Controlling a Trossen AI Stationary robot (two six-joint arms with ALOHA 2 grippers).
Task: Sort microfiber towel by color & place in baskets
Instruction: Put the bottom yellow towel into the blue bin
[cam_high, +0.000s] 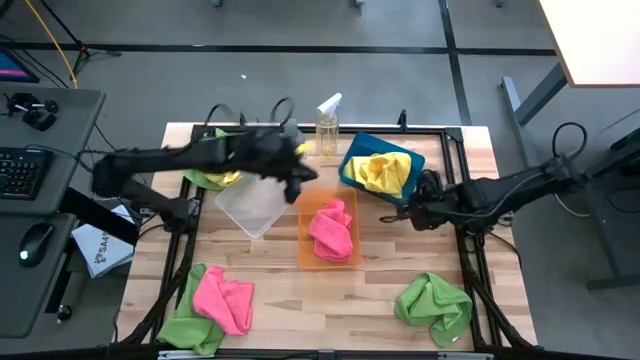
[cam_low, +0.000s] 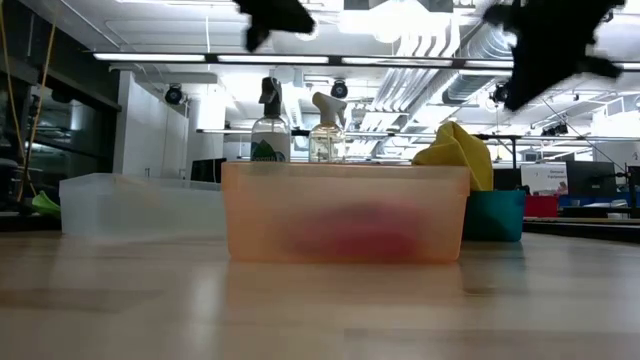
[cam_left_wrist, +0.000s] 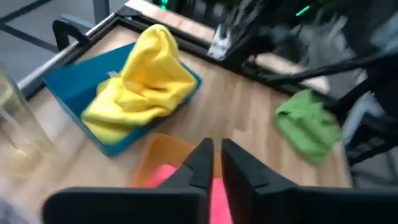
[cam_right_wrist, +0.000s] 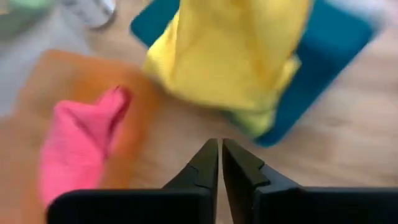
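left end effector (cam_high: 292, 190): above tabletop (cam_high: 300, 300) centre, between rear bins
right end effector (cam_high: 414, 218): over tabletop, right of middle bin
middle bin (cam_high: 305, 255): just right of left end effector, left of right one; one towel (cam_high: 332, 228) in it
rear-right bin (cam_high: 352, 160): behind right end effector; towel (cam_high: 383, 172) in it
clear bin (cam_high: 252, 208): left of left end effector
spray bottle (cam_high: 327, 125): behind left end effector, tabletop rear edge
loose towel (cam_high: 434, 305): in front of right end effector
two stacked towels (cam_high: 210, 305): front-left corner

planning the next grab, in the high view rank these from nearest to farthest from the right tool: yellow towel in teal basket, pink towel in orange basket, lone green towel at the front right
From the right tool:
1. Yellow towel, in the teal basket, just behind it.
2. Pink towel, in the orange basket, toward the table's middle.
3. Green towel, front right corner.
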